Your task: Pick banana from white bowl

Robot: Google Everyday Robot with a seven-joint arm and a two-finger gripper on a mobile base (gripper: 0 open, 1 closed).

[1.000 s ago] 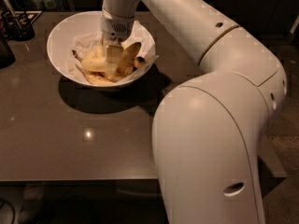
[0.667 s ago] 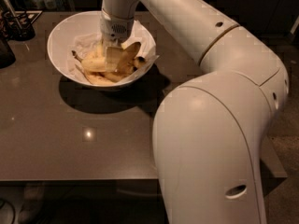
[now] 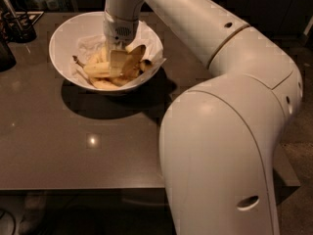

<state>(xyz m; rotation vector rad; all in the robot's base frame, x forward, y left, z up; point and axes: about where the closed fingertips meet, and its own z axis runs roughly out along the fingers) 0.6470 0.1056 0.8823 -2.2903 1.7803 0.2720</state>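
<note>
Your pincer [image 3: 116, 65] is down inside the white bowl [image 3: 62, 33], right over the fruit pile, with the wrist coming in nearly straight from above. The banana [image 3: 97, 70] lies across the bowl's near half, its thin dark stem pointing left toward the rim, its body running right under the pincer. The pincer is already shut, but whether it is clamped on the banana, I cannot tell from here; the wrist housing hides that.

You want the grip across the banana's thick middle, not out by the stem. A browner banana [image 3: 135, 61] leans just beside it on the right, and another pale one [image 3: 105, 84] sits below, touching. Take care not to pinch two at once. Watch the crumpled paper lining [image 3: 90, 44] too; it could snag and ride up. Lift straight and slow, so the bowl stays put on the table [image 3: 73, 136].
</note>
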